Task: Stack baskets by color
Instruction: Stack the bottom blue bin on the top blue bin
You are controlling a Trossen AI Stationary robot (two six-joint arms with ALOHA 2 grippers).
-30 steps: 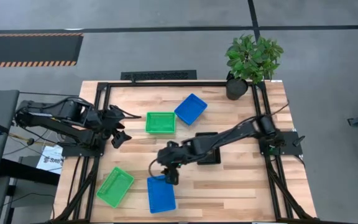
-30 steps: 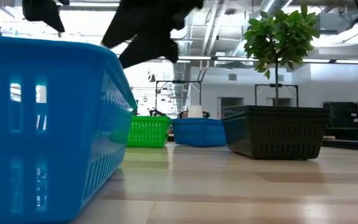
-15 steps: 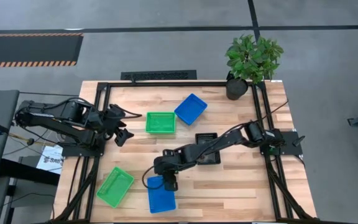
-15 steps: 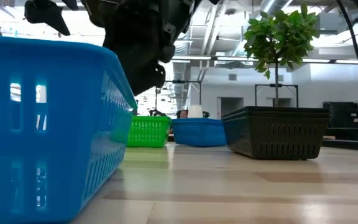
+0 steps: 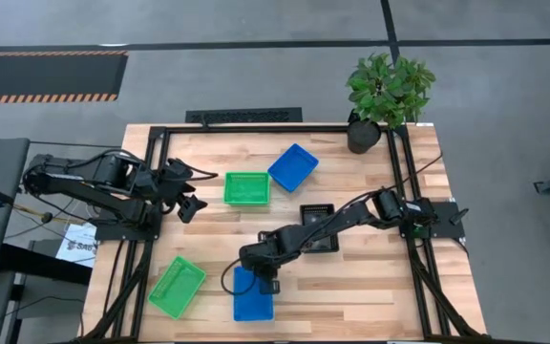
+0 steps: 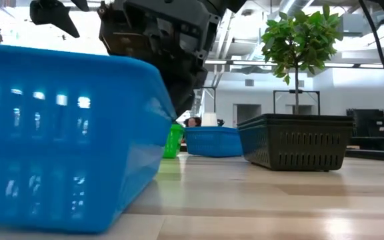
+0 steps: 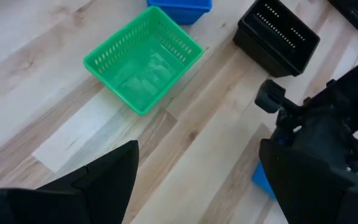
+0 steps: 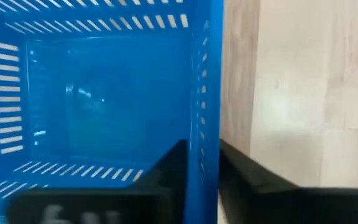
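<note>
Near the front edge of the bench, the right end effector has its two fingers clamped across one side wall of a blue basket, one finger inside and one outside. Another blue basket lies just beside a green basket farther back, a second green basket sits front-left, and a black basket stands mid-bench. At the left side, the left end effector waits with fingers apart.
</note>
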